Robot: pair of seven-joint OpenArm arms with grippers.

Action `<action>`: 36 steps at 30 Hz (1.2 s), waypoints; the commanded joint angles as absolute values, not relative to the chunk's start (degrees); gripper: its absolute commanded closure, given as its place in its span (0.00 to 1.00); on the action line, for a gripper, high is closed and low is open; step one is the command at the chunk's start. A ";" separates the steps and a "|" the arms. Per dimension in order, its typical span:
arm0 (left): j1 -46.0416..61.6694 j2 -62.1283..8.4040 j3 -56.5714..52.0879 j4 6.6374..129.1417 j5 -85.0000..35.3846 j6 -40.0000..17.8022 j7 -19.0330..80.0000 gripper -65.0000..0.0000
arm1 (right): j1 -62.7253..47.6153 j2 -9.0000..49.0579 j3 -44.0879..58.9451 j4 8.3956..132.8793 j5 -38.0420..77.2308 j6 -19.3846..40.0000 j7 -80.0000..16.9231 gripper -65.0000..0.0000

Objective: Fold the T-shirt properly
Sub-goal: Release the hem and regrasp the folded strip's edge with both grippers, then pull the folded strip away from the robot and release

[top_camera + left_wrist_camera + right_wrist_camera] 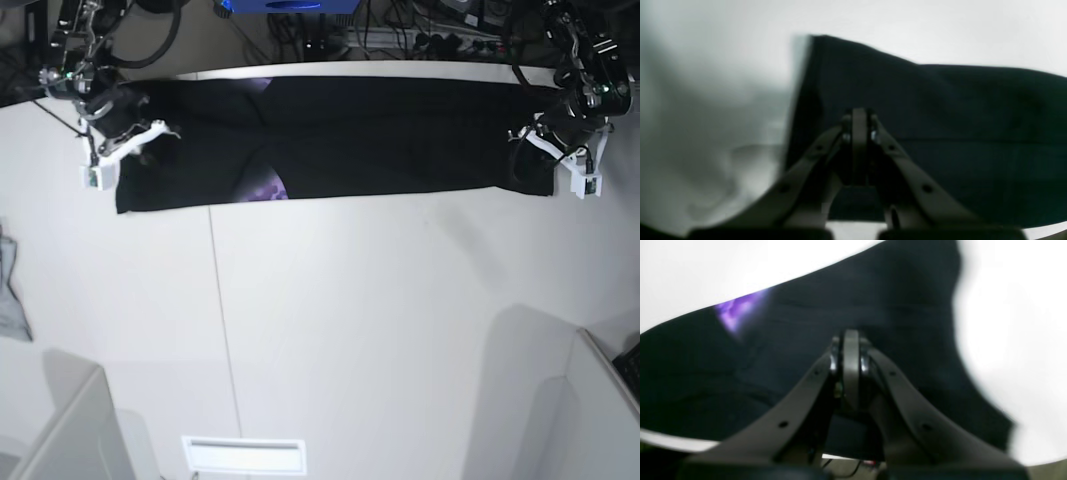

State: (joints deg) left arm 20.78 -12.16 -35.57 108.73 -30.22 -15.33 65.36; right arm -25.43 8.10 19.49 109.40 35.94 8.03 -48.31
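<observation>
Black T-shirt (380, 140) stretched along far edge of white table (350, 330), left gripper (859, 115) and right gripper (850, 336) each pinching one shirt end, grey cloth (8, 290) well apart from shirt.

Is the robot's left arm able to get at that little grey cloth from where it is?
Probably not: the grey cloth lies at the right side of the table, while the left gripper sits at the T-shirt's opposite end.
</observation>
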 commanded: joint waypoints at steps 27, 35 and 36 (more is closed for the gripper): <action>8.31 -13.23 -27.03 83.65 -22.64 -14.81 52.00 1.00 | -10.51 10.24 19.47 83.38 36.09 7.96 -42.15 1.00; -1.89 -12.79 -26.95 78.46 -12.79 -14.81 52.09 1.00 | -1.36 10.33 19.47 76.26 36.09 7.96 -42.15 1.00; -2.51 -12.70 -26.95 79.08 -12.44 -14.90 52.18 1.00 | -0.75 10.33 19.47 76.26 36.09 7.96 -42.33 1.00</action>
